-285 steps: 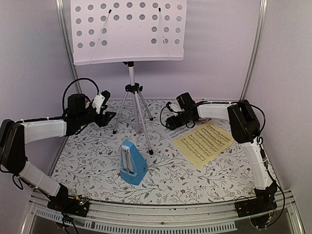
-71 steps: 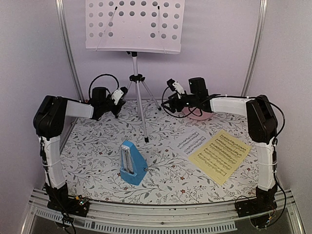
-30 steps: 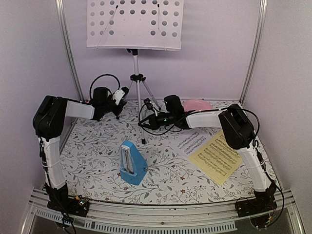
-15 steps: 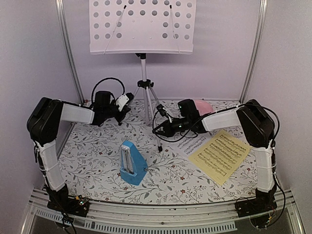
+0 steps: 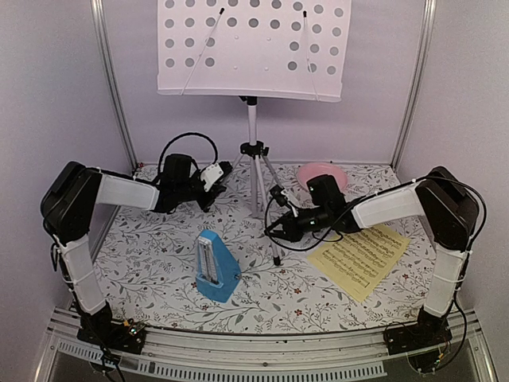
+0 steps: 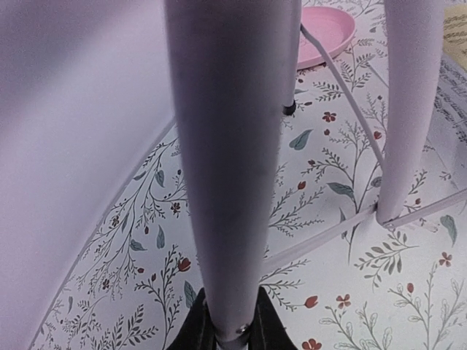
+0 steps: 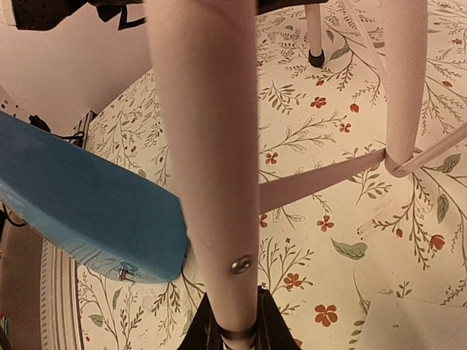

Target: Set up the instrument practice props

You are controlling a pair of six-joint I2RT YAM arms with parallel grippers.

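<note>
Stand (image 5: 253, 151): upright at the middle back of the floral table (image 5: 143, 263); perforated desk high against the rear wall, tripod legs spread on the cloth.
Left gripper (image 5: 220, 175): reaching in from the left and clamped on the stand's left leg, low down. The wrist view shows that leg pinched between the two black fingers (image 6: 198, 329).
Right gripper (image 5: 278, 211): reaching in from the right and closed on the front leg, partway up. A finger (image 7: 203, 329) presses on each side of the leg.
Metronome (image 5: 216, 267): standing on the near side of the stand, left of the front leg's foot and apart from it.
Yellow sheet (image 5: 359, 256): flat on the table at the right, its far corner under the right arm.
White sheet (image 6: 454, 102): part shows at the right of the left wrist view, beside the yellow one, and a corner at the lower right of the right wrist view; the right arm covers it from above.
Plate (image 5: 318, 170): pink, at the back right, behind the right arm.
</note>
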